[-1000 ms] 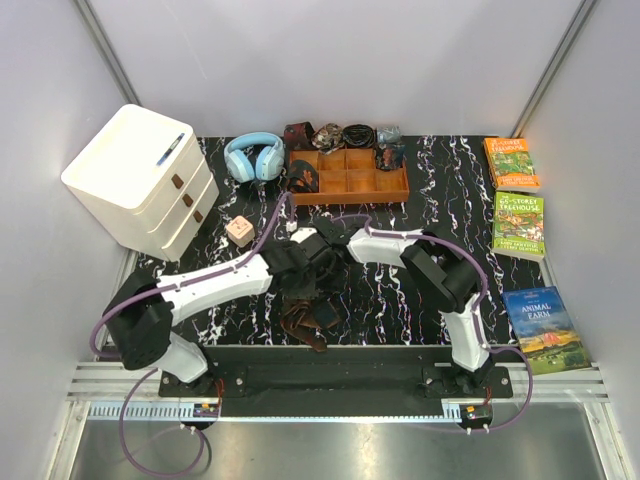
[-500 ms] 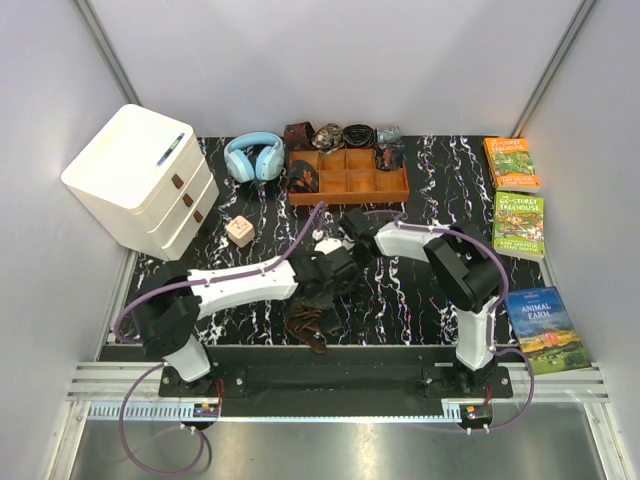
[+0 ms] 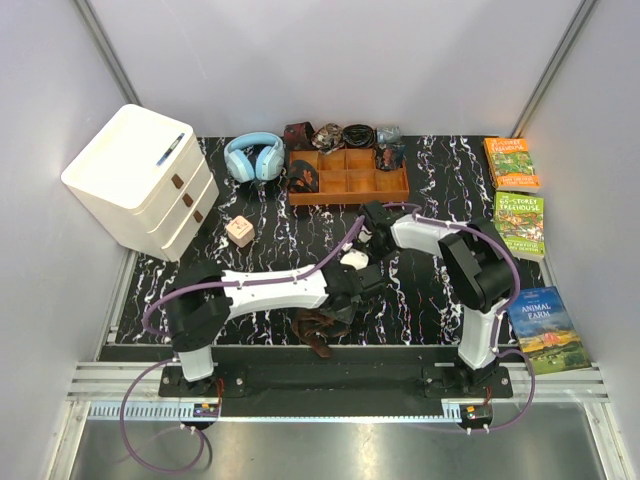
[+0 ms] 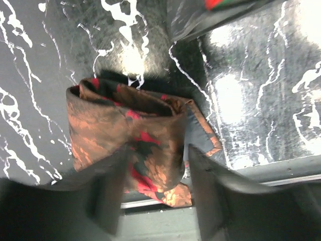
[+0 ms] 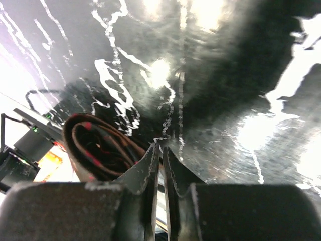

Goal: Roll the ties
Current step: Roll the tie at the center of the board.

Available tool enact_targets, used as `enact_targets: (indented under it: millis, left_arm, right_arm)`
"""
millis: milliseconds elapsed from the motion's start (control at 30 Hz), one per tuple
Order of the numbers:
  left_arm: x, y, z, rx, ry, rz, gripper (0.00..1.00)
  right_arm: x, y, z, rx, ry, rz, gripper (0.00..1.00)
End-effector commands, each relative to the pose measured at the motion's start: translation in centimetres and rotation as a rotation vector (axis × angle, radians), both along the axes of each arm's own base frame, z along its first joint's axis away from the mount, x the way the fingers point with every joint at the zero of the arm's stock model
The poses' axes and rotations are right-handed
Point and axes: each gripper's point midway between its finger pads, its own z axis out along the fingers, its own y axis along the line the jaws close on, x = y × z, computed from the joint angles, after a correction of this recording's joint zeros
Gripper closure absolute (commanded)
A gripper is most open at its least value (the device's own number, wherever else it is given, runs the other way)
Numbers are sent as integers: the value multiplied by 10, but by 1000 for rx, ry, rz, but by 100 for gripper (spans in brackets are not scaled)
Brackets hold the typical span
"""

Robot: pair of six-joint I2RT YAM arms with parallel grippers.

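A dark brown tie with a reddish-tan pattern [image 3: 312, 326] lies bunched and folded on the black marble table near its front edge. In the left wrist view the tie [image 4: 125, 130] is a loose fold, and its lower end lies between my fingers. My left gripper [image 3: 343, 303] [image 4: 158, 193] is open, with its jaws well apart on either side of that end. My right gripper [image 3: 368, 236] [image 5: 161, 150] is shut and empty, further back on the table. A coiled part of the tie [image 5: 98, 145] shows just left of its fingertips.
The orange-brown wooden tray [image 3: 400, 189] stands at the back, with rolled ties and belts in and behind it. Blue headphones [image 3: 253, 157] and a white drawer unit [image 3: 140, 180] are at the back left, with a small pink cube [image 3: 239, 231] nearby. Three books [image 3: 519, 220] lie along the right side.
My left arm has stretched to the right and its gripper has come down toward the front, over the tie. My right gripper has pulled back to the right. The tie has stayed near the front edge.
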Motion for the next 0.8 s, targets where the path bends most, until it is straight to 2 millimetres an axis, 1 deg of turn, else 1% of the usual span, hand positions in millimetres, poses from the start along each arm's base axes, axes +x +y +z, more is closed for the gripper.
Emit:
enact_targets:
  millis: [0,33,100,133,167,200,233,300,333,367,400,433,467,500,533,567,600,633,667,700,733,767]
  left_arm:
    - [6,-2,21,6,-56,-16,37]
    - [6,-1,25,6,-61,-18,33]
    - [6,-3,41,-29,-81,-23,30]
    - [6,-2,46,-34,-88,-21,25]
    - [7,-2,54,-48,-96,-17,22]
    - [7,0,65,-70,-108,-11,22]
    - [7,4,70,-68,-113,-2,21]
    - [4,10,82,-94,-120,29,23]
    - [2,17,84,-87,-117,42,25]
    - [-2,23,80,-85,-107,65,27]
    - [-6,29,84,-107,-108,79,34]
    - [-9,33,82,-116,-102,92,39]
    - [-18,43,70,-101,-78,114,47]
    - [-23,47,71,-119,-70,122,63]
    - [-27,49,67,-127,-61,127,71]
    - [-36,55,57,-124,-34,133,77]
    - [-42,56,52,-125,-18,131,85]
    - [-45,49,49,-158,-7,127,88]
    - [-55,52,36,-155,32,124,89]
    - [-58,51,31,-167,48,127,91]
    - [-64,46,22,-197,78,127,92]
    - [-66,44,16,-208,91,130,93]
  right_arm:
    - [15,-5,16,-11,-61,16,85]
    - [20,-2,20,-6,-71,18,85]
    - [22,-1,20,-13,-61,24,85]
    - [29,3,24,-5,-80,24,85]
    - [30,4,23,-8,-74,30,85]
    - [32,4,23,-9,-76,38,85]
    - [38,8,28,-2,-91,41,85]
    - [40,9,27,-12,-82,53,85]
    - [46,12,32,-8,-100,57,85]
    - [48,12,28,-22,-97,62,84]
    - [47,11,29,-33,-92,70,84]
    - [51,13,32,-36,-105,75,84]
    - [51,15,29,-55,-107,84,84]
    - [50,14,29,-66,-105,91,84]
    - [52,18,31,-67,-115,98,84]
    - [48,23,28,-78,-109,112,84]
    - [47,25,27,-83,-105,119,84]
    - [47,31,28,-81,-112,130,84]
    - [43,37,23,-90,-103,147,84]
    - [40,40,21,-97,-96,156,84]
    - [41,45,23,-94,-104,165,84]
    - [39,49,17,-106,-97,173,84]
